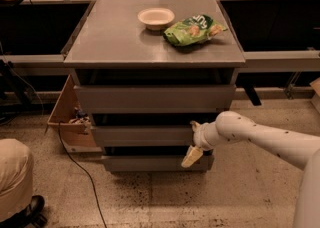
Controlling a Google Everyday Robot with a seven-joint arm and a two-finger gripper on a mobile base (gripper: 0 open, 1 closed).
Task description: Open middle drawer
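Note:
A grey cabinet (150,47) has three handleless drawers. The middle drawer (142,135) shows a long flat grey front, with a dark gap above it. The taller top drawer (155,98) is above it and the bottom drawer (150,163) below. My gripper (192,156) hangs from the white arm (260,139) that reaches in from the right. It sits at the right end of the middle drawer's front, with one cream finger over the bottom drawer's right end and the other up at the middle drawer's top edge.
A white bowl (156,18) and a green chip bag (192,29) lie on the cabinet top. An open cardboard box (67,117) stands left of the cabinet with a black cable (80,172) on the floor. A person's knee and shoe (17,184) are at the lower left.

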